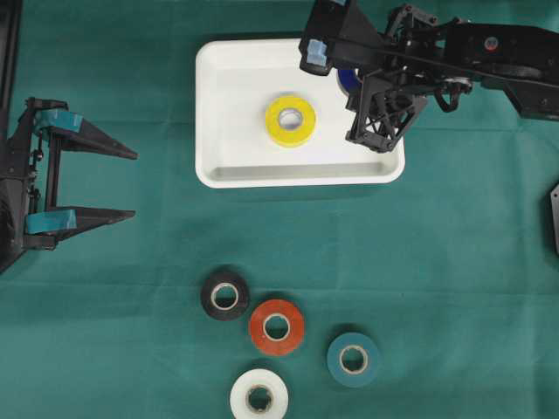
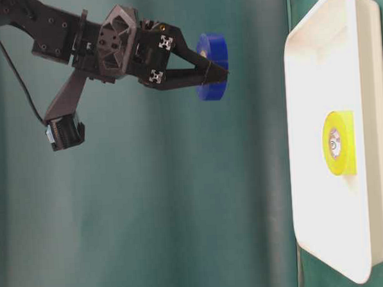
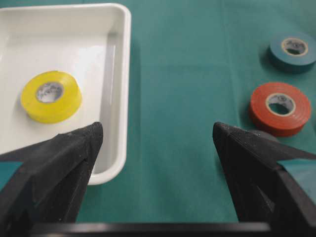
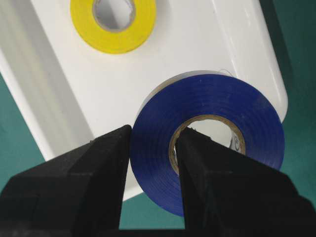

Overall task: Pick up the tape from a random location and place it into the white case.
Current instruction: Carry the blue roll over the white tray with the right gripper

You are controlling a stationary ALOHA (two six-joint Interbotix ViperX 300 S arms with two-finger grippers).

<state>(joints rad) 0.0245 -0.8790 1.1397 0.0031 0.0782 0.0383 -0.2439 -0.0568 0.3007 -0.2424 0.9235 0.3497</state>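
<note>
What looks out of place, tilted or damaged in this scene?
Nothing stands out. The yellow tape roll lies flat in the white plastic case, the right gripper holds the blue tape roll above it, and no roll shows damage.

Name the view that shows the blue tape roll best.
The right wrist view: the blue tape roll fills the frame, the right gripper pinching its wall. The table-level view shows it edge-on; overhead, only a sliver peeks out beneath the arm; the left wrist view misses it.

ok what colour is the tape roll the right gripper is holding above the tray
Blue: the blue tape roll with a tan cardboard core, pinched through its wall. Clearest in the right wrist view.
</note>
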